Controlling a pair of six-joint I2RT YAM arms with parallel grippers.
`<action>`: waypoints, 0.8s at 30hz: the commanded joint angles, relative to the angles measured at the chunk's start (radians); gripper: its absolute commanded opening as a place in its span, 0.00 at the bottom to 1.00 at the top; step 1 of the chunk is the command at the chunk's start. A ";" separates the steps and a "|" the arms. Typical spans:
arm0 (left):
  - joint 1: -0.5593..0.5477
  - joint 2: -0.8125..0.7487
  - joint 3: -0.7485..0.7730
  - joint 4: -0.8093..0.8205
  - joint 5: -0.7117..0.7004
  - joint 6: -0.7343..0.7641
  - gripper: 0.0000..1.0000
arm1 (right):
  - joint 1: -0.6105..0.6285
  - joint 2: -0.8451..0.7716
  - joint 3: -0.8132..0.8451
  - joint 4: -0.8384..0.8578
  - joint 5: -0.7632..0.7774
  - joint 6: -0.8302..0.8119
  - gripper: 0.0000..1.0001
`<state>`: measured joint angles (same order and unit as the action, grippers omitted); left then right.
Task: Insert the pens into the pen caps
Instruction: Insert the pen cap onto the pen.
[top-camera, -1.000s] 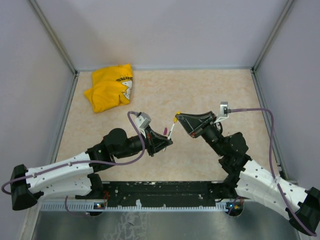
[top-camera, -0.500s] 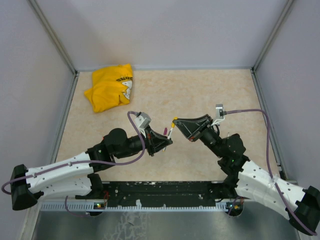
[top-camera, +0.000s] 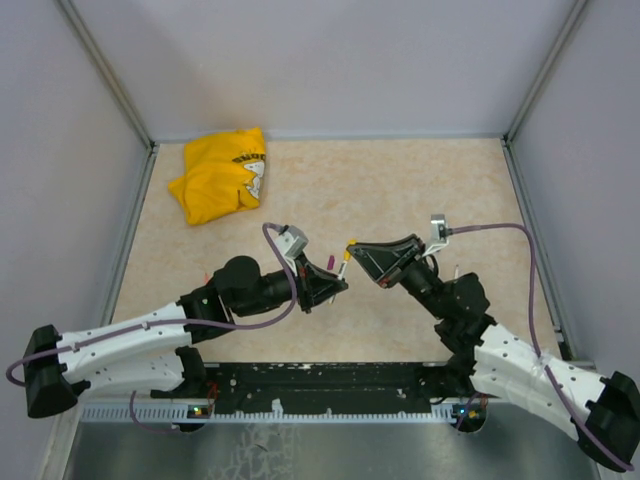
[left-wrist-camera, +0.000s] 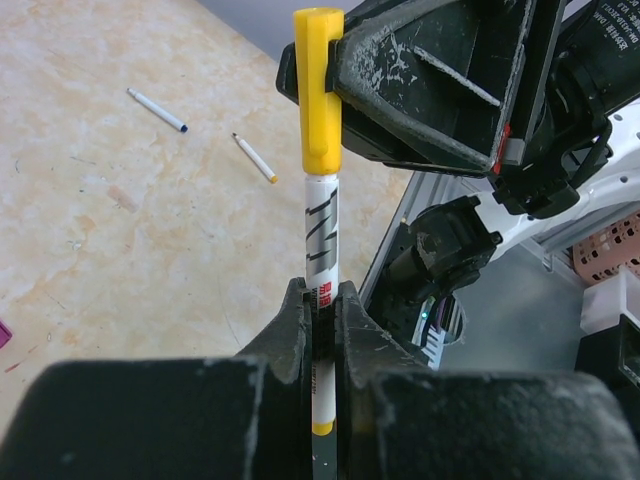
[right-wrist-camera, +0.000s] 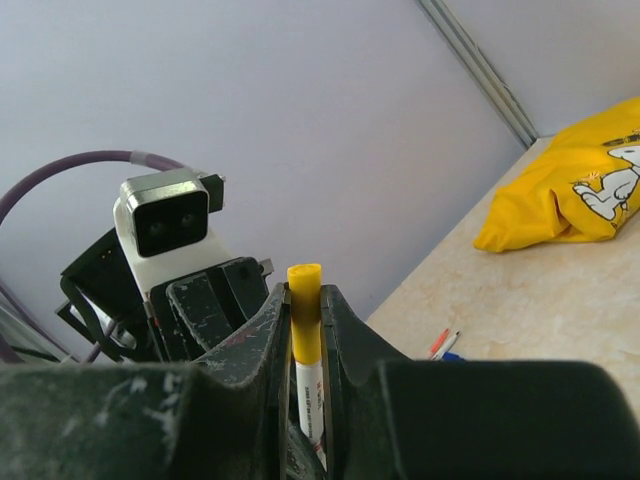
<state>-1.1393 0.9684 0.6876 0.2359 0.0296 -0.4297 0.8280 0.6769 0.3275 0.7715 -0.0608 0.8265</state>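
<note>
Above the middle of the table (top-camera: 400, 180), held clear of its surface:

1. Left end effector (left-wrist-camera: 321, 303). Closed on the lower barrel of a white pen (left-wrist-camera: 321, 225), which points up and away from the wrist. The low grip leaves the writing end free for capping.

2. Right end effector (right-wrist-camera: 305, 300). Closed on the yellow cap (left-wrist-camera: 317, 90), gripped across its sides so that its mouth faces the pen. It meets the left end effector tip to tip, and cap and barrel stand in one line.

3. Yellow cap, position: over the pen's tip, with white barrel showing directly below its rim. Judged to be the pressing-home step; whether it is fully seated cannot be told.

4. Two loose pens (left-wrist-camera: 157, 109), lying on the table well apart from the held one, uncapped, one blue-tipped and one orange-tipped.

5. Purple cap (top-camera: 329, 261), seen just beside the left end effector.

6. Yellow cloth (top-camera: 220, 175), crumpled at the far left corner, away from the work.
</note>
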 joint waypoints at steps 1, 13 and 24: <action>-0.008 -0.001 0.052 0.091 -0.009 0.009 0.00 | 0.009 -0.039 -0.008 -0.041 -0.035 -0.007 0.13; -0.007 -0.045 0.028 0.079 -0.065 0.030 0.00 | 0.009 -0.165 0.103 -0.344 -0.003 -0.147 0.36; -0.008 -0.046 0.027 0.036 0.011 0.053 0.00 | 0.009 -0.158 0.333 -0.632 0.116 -0.221 0.44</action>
<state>-1.1439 0.9337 0.6937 0.2592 -0.0013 -0.3950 0.8291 0.5144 0.5671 0.1970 0.0017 0.6456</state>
